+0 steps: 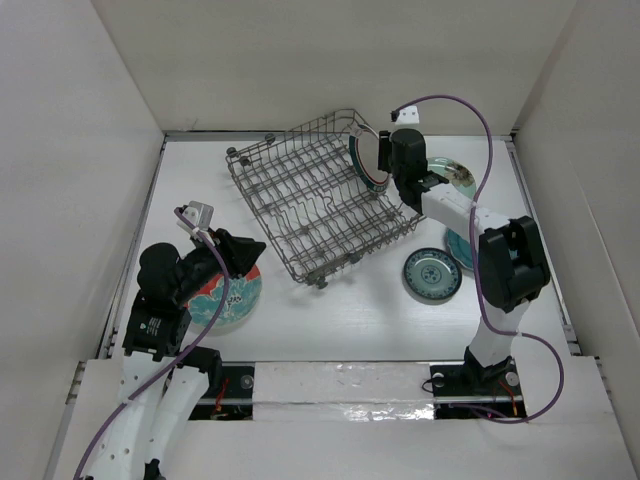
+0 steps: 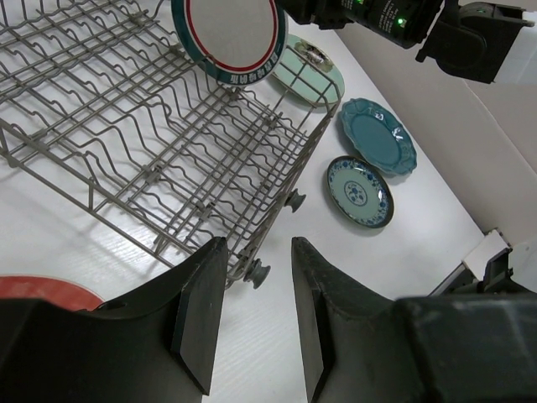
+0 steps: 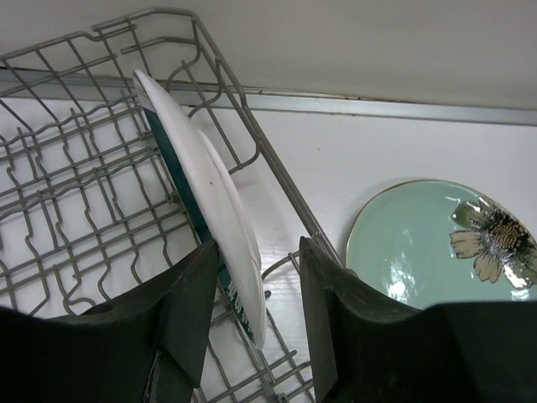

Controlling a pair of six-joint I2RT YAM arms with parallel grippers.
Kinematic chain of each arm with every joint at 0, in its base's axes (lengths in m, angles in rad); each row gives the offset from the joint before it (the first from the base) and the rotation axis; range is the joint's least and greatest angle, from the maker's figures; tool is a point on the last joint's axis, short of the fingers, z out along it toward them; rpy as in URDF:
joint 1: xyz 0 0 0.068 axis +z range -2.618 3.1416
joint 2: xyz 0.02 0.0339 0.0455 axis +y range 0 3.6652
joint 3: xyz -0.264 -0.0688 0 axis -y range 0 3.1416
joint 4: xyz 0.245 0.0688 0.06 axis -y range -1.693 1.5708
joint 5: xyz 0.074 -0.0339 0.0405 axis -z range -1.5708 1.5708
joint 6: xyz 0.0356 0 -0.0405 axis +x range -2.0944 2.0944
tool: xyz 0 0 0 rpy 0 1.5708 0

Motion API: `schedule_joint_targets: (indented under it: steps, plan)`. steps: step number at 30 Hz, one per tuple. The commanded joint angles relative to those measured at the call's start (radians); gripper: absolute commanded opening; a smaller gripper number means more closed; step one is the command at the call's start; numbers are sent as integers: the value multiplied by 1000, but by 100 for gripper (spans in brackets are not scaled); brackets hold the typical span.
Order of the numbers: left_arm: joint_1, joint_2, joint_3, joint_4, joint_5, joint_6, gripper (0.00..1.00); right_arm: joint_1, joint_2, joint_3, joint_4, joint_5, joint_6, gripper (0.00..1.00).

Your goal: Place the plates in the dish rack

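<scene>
Right claw (image 3: pixel 258 256) astride upright plate (image 3: pixel 201 180); ringed face (image 2: pixel 232 34) seen from left wrist and top

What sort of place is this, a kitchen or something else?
Likely a robot test cell, not a kitchen: white panels box in the table, left arm and right arm are mounted at its near edge, and a dish rack and plates sit on it.

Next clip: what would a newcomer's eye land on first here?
The grey wire dish rack sits askew mid-table, one red-ringed plate upright at its far right corner with the right pincer open astride its rim. A mint green plate, a scalloped teal plate and a ringed teal plate lie flat right of it; the left pincer hangs open by a red floral plate at near left.
</scene>
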State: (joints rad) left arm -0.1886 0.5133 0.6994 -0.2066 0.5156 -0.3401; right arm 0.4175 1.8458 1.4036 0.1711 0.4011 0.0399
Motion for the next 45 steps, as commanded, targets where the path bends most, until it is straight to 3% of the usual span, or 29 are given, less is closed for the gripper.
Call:
schedule_joint_targets:
  steps: [1,6,10,11,13,14,16,23,29,30,31,34,37,38,41,45]
  plan:
    - [-3,-7,-6,50,14,9,33,-9,-36,21,-41,-44,92,49]
    - [-3,-9,-3,53,14,7,33,-9,-121,-20,-39,-116,162,56]
    - [-3,-16,-3,53,14,3,32,58,-223,-113,4,-157,218,55]
    - [-3,-19,-3,53,14,-2,30,78,-243,-132,13,-165,228,46]
    - [-3,-38,-5,61,14,-4,9,143,-296,-170,51,-188,279,33]
    - [-3,-45,-6,64,14,-7,0,170,-312,-214,89,-211,293,17]
    - [-3,-70,-8,70,14,-10,0,230,-341,-256,120,-215,357,0]
    - [-3,-116,-9,76,14,-22,0,530,-281,-331,205,-182,532,0]
    - [-3,-150,-9,81,14,-27,29,753,-215,-376,292,9,728,0]
    - [-3,-150,-9,78,14,-28,38,776,-194,-377,300,30,774,0]
    - [-3,-147,-6,76,14,-30,40,820,-182,-382,304,47,804,1]
    - [-3,-163,-1,76,14,-34,42,869,-119,-379,309,91,914,9]
    - [-3,-197,-6,79,14,-40,42,920,-51,-350,262,145,1009,24]
    - [-3,-205,-8,79,14,-40,42,938,-34,-342,257,153,1032,36]
    - [-3,-228,-8,78,14,-46,42,963,48,-309,232,171,1133,54]
    - [-3,-249,-12,75,14,-53,42,1000,142,-265,194,211,1274,72]
